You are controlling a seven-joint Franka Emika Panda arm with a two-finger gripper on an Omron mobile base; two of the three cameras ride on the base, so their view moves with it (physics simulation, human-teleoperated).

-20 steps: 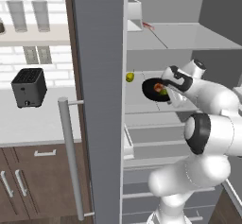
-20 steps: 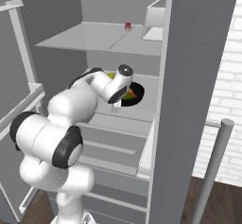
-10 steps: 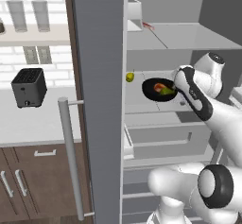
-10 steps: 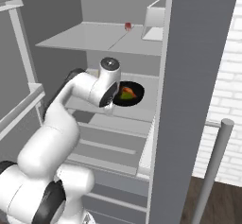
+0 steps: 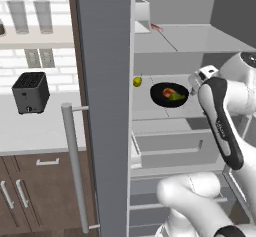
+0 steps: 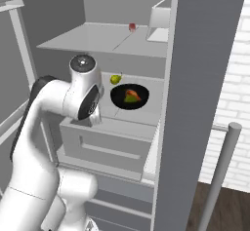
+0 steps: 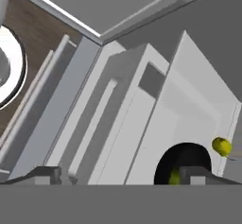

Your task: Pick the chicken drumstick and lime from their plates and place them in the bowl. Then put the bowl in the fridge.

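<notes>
glossy black is what i'm reading first: the bowl (image 5: 170, 94) is sitting on a white shelf (image 6: 110, 124) inside the open fridge (image 5: 102, 81), and i'm seeing the chicken drumstick (image 5: 169, 91) as an orange-red patch in it with the lime (image 5: 176, 97) as a green patch beside it. so i'm judging both pick-and-place steps done and the bowl delivered; what may be left is only getting the arm clear, and shutting the door if that is wanted, though the task isn't asking for it.

i'm finding the gripper (image 7: 120, 175) in the hand view, where its two dark fingertips (image 7: 45, 173) are standing wide apart with nothing between them, so i'm calling it empty and spread. through that gap i'm looking at the bowl's rim and a bit of green, apart from the tips.

counting now: one bowl, one drumstick, one lime. i'm also seeing one small yellow-green fruit (image 5: 137, 81) on the same shelf, just beside the bowl and not touching it. one toaster (image 5: 31, 92) is standing on the counter left of the door, and one long bar handle (image 5: 75, 166) is running down the door's edge.
</notes>
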